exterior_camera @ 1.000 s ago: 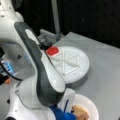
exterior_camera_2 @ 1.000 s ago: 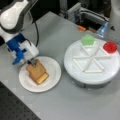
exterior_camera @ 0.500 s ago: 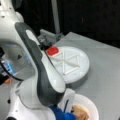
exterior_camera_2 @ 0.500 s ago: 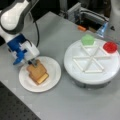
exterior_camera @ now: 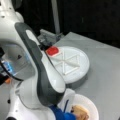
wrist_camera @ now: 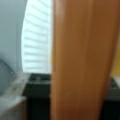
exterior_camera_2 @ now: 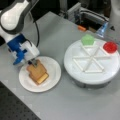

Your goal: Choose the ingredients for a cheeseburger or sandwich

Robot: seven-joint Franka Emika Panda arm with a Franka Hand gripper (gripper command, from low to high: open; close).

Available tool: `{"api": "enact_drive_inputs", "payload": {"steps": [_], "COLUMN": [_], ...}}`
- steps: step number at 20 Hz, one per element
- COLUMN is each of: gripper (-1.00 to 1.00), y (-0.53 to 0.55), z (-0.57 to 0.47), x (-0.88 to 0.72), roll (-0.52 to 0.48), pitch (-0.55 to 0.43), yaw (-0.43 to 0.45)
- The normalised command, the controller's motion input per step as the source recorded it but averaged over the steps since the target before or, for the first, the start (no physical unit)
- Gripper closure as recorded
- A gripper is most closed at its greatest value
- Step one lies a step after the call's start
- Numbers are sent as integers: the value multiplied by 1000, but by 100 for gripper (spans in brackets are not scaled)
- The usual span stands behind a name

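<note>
The sandwich point(exterior_camera_2: 38, 74) is a small stack on the white paper plate point(exterior_camera_2: 53, 71), with a brown toast square on top and yellow cheese point(exterior_camera_2: 44, 78) showing at its lower edge. My gripper point(exterior_camera_2: 33, 62) is down at the stack's upper left edge, shut on the top toast square point(wrist_camera: 82, 60), which fills the wrist view between the dark fingers point(wrist_camera: 37, 86). In a front view the arm hides the gripper and only part of the stack point(exterior_camera: 80, 112) shows. A green leaf point(exterior_camera_2: 87, 40) and a red disc point(exterior_camera_2: 110, 47) point(exterior_camera: 52, 51) lie in the sectioned tray.
The white sectioned round tray point(exterior_camera_2: 71, 66) point(exterior_camera: 83, 71) stands at a front view's right. Behind it are grey equipment point(exterior_camera_2: 86, 15) and a small orange piece point(exterior_camera_2: 81, 28). The plate rim point(exterior_camera: 93, 107) lies just below the tray.
</note>
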Motion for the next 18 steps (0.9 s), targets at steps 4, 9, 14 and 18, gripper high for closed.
{"api": "enact_drive_inputs", "payload": {"steps": [4, 9, 14, 18], "gripper": [-100, -100, -100, -100], "y": [56, 29, 31, 66], "z": [-21, -1, 2, 6], "x": [-132, -126, -109, -92], "roll": [-106, -109, -106, -114], "pitch": [-131, -117, -101, -92], "yaw": [25, 44, 47, 35]}}
